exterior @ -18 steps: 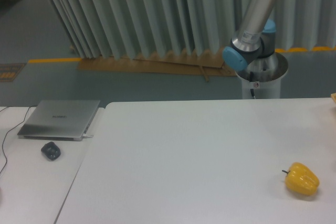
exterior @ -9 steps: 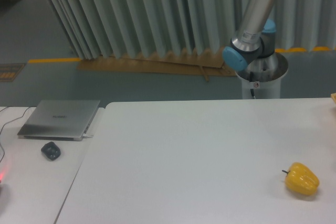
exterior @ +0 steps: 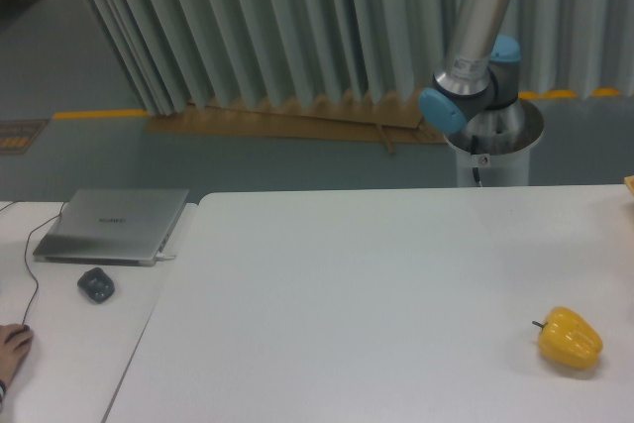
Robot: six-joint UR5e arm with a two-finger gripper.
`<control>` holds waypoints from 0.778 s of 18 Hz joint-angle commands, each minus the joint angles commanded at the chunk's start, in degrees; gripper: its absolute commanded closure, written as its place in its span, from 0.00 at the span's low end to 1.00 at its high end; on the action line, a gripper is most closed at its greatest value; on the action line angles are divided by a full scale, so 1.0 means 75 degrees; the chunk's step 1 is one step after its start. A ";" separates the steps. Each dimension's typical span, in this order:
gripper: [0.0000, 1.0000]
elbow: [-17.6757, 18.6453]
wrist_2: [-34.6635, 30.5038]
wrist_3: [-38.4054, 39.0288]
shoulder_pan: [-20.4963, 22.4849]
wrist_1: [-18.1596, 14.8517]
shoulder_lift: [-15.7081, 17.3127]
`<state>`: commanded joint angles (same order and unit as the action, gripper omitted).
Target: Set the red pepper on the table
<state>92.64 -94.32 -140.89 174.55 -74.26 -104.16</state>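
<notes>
1. The jaws are out of sight beyond the right edge, so whether they are open or closed can't be told, and no red pepper shows anywhere.
2. Only the arm [exterior: 474, 42] is visible, rising from its silver pedestal [exterior: 492, 151] behind the table's far right.
3. The table [exterior: 367, 284] carries a yellow pepper [exterior: 570, 339] near its right front, dark stem pointing left.
4. On the separate desk to the left lie a closed laptop [exterior: 112, 225] and a dark mouse [exterior: 96, 284].
5. Someone's fingers [exterior: 12, 349] rest at the desk's left edge.
</notes>
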 joint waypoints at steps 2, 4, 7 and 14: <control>0.38 -0.0023 0.0235 0.0012 -0.0047 -0.0200 0.0164; 0.38 -0.0012 0.0376 0.0081 -0.0210 -0.0340 0.0340; 0.40 -0.0012 0.0633 0.0257 -0.0375 -0.0657 0.0481; 0.41 0.0035 0.0822 0.1217 -0.1054 -0.0974 0.0739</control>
<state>92.90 -88.16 -131.76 166.65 -81.56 -98.62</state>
